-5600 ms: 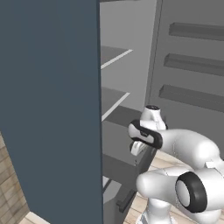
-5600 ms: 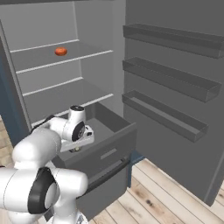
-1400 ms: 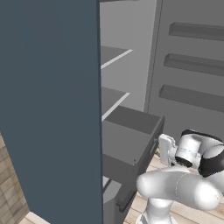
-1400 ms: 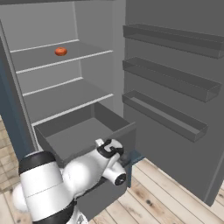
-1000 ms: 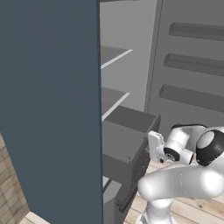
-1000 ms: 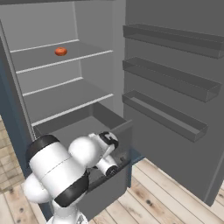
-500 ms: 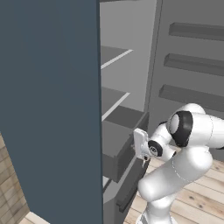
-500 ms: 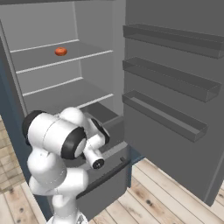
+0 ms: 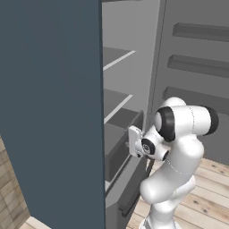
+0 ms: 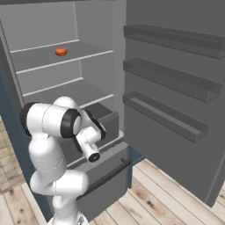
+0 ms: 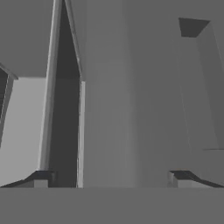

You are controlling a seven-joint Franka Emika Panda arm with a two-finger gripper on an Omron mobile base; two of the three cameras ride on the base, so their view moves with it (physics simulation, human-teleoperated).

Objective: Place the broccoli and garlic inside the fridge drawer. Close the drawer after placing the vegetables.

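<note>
Behind your arm stands an open grey fridge with thin flat shelves. You have the wide dark grey box-like fridge drawer [image 9: 117, 145] nearly pushed in, below the lowest shelf. Your two-finger gripper [image 11: 109, 177] sits against its front, jaws spread wide, holding nothing. A small red-orange item [image 10: 61, 52] rests on the upper shelf.

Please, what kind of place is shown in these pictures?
It looks like a rendered home kitchen, seen at an open fridge. The signs are the fridge shelves, the racks on the inside of the open door, the fridge drawer low down, and the wooden floor.
</note>
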